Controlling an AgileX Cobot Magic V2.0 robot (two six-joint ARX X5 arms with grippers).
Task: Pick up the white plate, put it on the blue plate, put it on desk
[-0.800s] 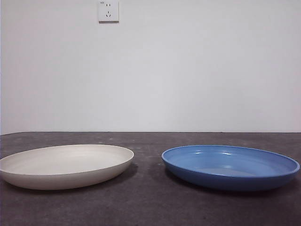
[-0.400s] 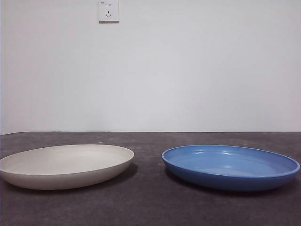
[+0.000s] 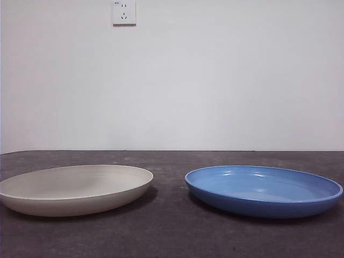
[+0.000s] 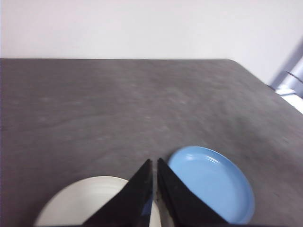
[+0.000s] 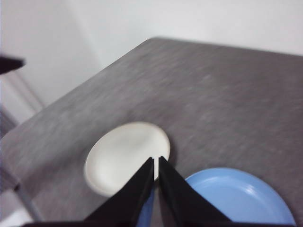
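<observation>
Cream plate point(image 3: 75, 188) left, blue plate point(image 3: 263, 189) right, apart on desk point(image 3: 172, 236); unchanged from earlier frames. Left gripper point(image 4: 155, 163) and right gripper point(image 5: 156, 161) high above, jaws closed, empty. Pickup not begun.

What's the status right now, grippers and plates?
Left gripper and right gripper both shut, empty, high above the desk. White plate beside blue plate, apart, not stacked. Nothing in the way.

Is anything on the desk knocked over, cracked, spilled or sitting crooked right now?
Nothing stands out. The white plate and the blue plate both lie flat and upright on the desk, side by side with a gap between them. No chips, cracks or spills show.
</observation>
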